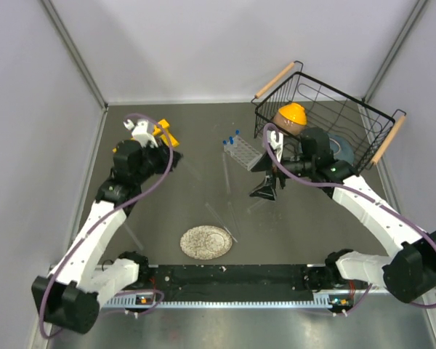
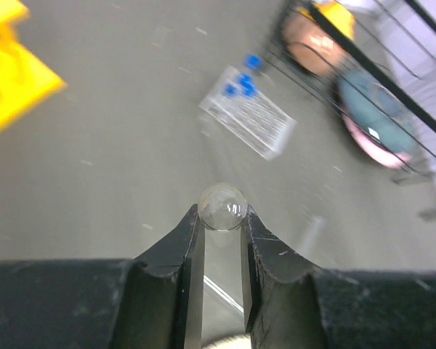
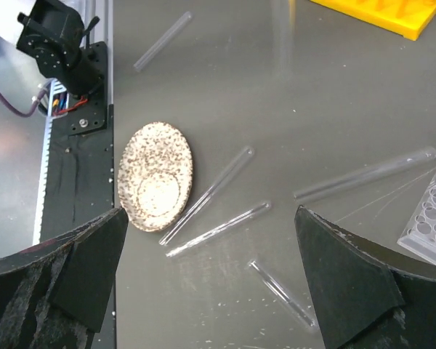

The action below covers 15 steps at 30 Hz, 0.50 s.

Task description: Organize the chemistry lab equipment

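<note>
Your left gripper (image 2: 222, 227) had its fingers clamped on a long, thin clear glass test tube (image 2: 222, 206). In the left wrist view, the tube's rounded end stuck up just past the fingertips at the centre of the frame. The held tube was above the table, clear of the yellow plastic tube rack (image 2: 14, 80) at the upper left of that view.

The small clear plastic rack (image 1: 243, 150) sat at the upper middle of the top view. The short blue-capped vials (image 1: 232, 138) stood at its far end.

Several more loose clear test tubes (image 3: 207, 195) lay flat on the grey table (image 1: 196, 189), spread across the middle of the right wrist view. One of them touched or just reached the edge of the round speckled flat disc (image 3: 158, 177) at the left of that frame. Another lay alone at the upper left, well apart from the rest.

Your right gripper (image 3: 211, 218) hung over those loose tubes with its fingers spread wide apart and nothing between them. In the top view it stood just right of centre, beside the clear rack.

The black wire basket (image 1: 349, 98) with wooden handles sat at the upper right, with an orange-and-brown bowl (image 1: 291, 116) inside it.
</note>
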Available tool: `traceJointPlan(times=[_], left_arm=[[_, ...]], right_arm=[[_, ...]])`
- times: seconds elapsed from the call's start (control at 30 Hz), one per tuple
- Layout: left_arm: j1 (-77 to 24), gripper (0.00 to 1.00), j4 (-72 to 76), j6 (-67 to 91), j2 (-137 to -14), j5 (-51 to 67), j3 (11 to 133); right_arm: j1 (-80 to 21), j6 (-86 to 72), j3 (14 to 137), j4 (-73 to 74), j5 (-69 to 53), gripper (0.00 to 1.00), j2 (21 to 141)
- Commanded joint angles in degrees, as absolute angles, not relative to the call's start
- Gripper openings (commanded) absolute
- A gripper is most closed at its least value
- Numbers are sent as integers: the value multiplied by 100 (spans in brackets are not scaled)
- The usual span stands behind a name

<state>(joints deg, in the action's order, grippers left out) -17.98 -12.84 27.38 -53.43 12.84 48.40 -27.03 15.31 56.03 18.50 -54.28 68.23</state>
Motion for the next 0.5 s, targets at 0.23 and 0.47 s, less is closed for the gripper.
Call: traceJointPlan(times=[0.23, 0.47], left_arm=[[-422, 6, 280, 1292, -7759, 203, 6353], [-229, 6, 360, 1134, -8709, 123, 7206]], right_arm=[[-2654, 2039, 5599, 1907, -5590, 99, 6697], [-2680, 2179, 5607, 1986, -5502, 99, 6776]])
